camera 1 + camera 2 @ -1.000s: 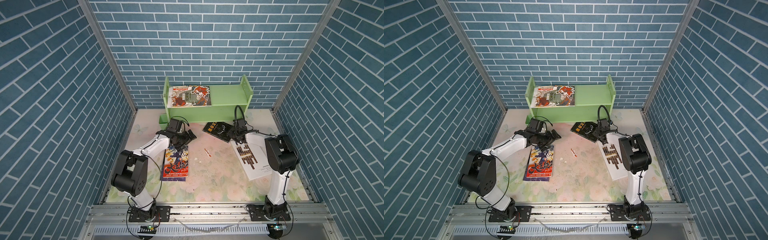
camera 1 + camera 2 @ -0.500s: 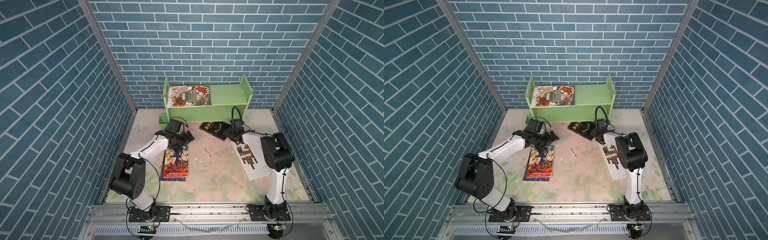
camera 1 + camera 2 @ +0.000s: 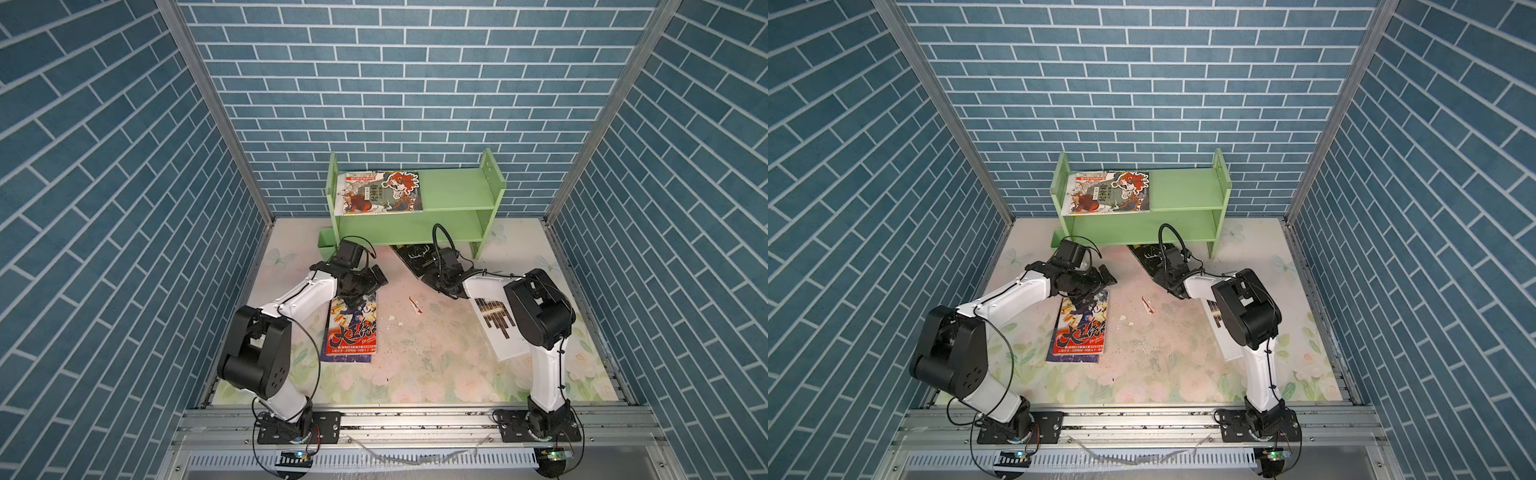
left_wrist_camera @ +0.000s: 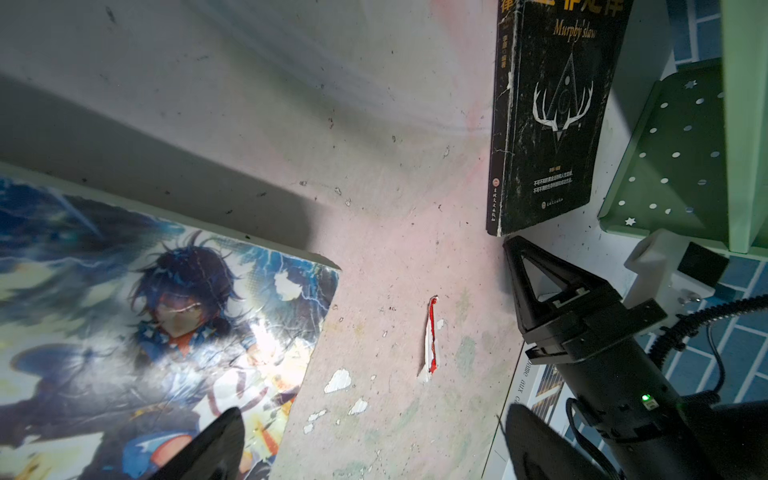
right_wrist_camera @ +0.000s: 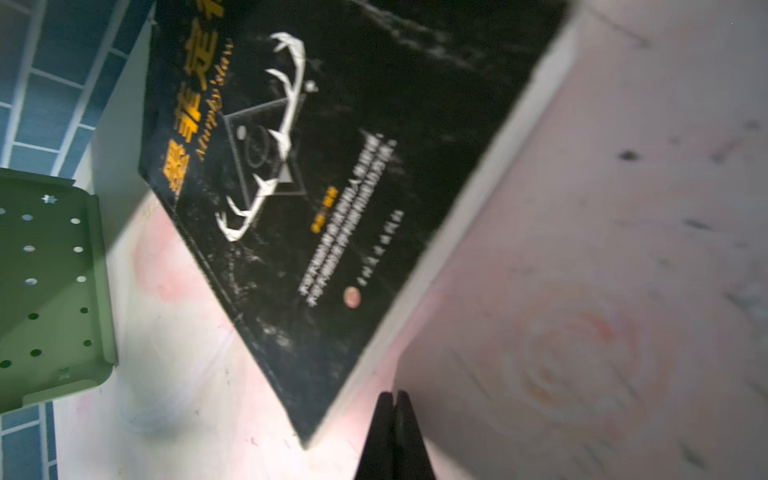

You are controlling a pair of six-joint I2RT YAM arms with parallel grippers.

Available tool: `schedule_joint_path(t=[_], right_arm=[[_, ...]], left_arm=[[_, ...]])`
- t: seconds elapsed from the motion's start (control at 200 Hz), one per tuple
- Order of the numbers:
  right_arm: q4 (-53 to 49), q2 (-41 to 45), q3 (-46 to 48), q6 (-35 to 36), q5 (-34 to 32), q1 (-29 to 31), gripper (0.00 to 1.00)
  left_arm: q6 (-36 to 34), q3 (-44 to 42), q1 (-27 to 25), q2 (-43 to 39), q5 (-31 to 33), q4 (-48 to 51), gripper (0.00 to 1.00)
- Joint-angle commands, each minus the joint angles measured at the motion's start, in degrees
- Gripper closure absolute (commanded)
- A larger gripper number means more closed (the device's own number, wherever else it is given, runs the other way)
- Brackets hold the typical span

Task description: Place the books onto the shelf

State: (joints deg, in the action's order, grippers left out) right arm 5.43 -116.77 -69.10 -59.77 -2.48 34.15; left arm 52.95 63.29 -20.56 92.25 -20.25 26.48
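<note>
The light-green shelf point(image 3: 457, 191) point(image 3: 1183, 191) stands against the back wall, with one illustrated book point(image 3: 380, 193) point(image 3: 1108, 193) flat on its top tier. A black book with antlers point(image 3: 411, 255) point(image 3: 1144, 253) point(image 4: 548, 116) point(image 5: 324, 187) lies on the table, its far end under the shelf. My right gripper point(image 3: 430, 277) point(image 3: 1160, 279) point(image 4: 515, 249) point(image 5: 392, 395) is shut on nothing, its tip at that book's near corner beside the page edge. My left gripper point(image 3: 374, 278) point(image 3: 1104, 278) point(image 4: 372, 419) hangs open over the far end of a blue illustrated book point(image 3: 353, 328) point(image 3: 1081, 328) point(image 4: 145, 311). A white book with dark bars point(image 3: 494, 324) point(image 4: 540, 386) lies under the right arm.
A small green cup point(image 3: 326, 243) point(image 4: 673, 158) point(image 5: 50, 291) stands upright by the shelf's left foot. A red and white paper scrap point(image 3: 415, 305) point(image 3: 1147, 306) point(image 4: 432, 340) and white flakes lie mid-table. Blue brick walls close in three sides.
The right gripper's jaws have shut. The black book has slid left and back, farther under the shelf, with the right gripper following. The left arm has hardly moved.
</note>
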Motion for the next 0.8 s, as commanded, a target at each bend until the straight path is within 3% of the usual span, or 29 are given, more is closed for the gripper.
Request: schedule_joint_path(t=[0.0, 0.02, 0.055, 0.115, 0.22, 0.495, 0.795], right_arm=[[1.6, 5.7, 3.9, -0.8, -4.1, -0.3, 1.00], [2.2, 6.3, 4.7, 0.0, -5.0, -0.6, 0.99], [2.5, 7.3, 5.2, 1.5, -5.8, -1.5, 0.87], [4.1, 8.0, 5.6, 2.6, -4.6, -3.6, 0.75], [10.2, 8.0, 6.9, 3.0, -1.2, -6.8, 0.64], [19.3, 3.2, 5.6, 3.4, 6.3, -10.0, 0.51], [28.1, -3.4, 3.8, 8.2, 9.6, -11.2, 0.43]], left_arm=[[-1.4, -0.6, -0.3, -0.2, -1.0, 0.2, 0.00], [-1.4, -0.7, -0.2, -0.1, -1.6, -0.6, 0.00], [-1.0, -1.2, -0.4, 0.2, -3.0, -2.8, 0.00], [0.5, -2.0, -0.3, 1.0, -6.0, -7.8, 0.00], [4.4, -3.6, -1.0, 2.7, -9.1, -17.3, 0.00], [16.5, -2.9, -2.3, 12.4, -12.0, -37.6, 0.00], [18.6, 3.1, -3.3, 20.3, -10.3, -37.9, 0.00]])
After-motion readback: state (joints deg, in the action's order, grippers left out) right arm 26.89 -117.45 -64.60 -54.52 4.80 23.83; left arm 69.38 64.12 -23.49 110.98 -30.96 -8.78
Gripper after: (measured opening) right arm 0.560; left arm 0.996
